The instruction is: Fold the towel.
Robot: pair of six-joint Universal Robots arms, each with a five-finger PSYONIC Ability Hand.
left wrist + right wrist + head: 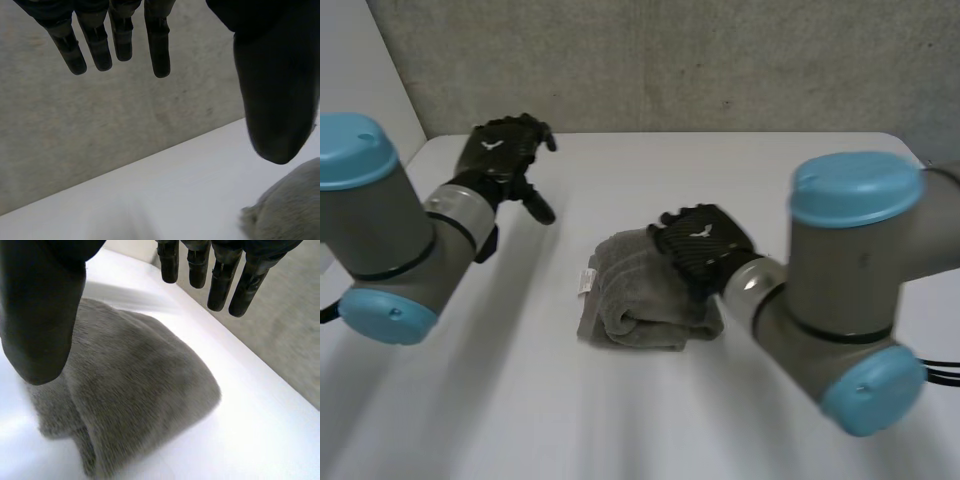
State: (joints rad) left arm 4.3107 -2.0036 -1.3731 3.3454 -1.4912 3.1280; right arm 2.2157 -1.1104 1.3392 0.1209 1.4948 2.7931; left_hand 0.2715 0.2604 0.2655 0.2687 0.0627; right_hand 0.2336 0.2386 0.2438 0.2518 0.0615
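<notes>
Head view — open right hand (705,245) low over the grey towel (635,300), spread straight, gripping nothing.
Open too and empty: left hand (505,160), raised well apart toward the robot's left. Beneath the right palm, towel bunched in a thick, uneven fold near the middle of the tabletop (620,170), white label (588,279) at its edge. Probably best to press flat across the top layer and square the loose edges first — then pinch both plies together, not one. Counted: two hands, one towel, one label.
</notes>
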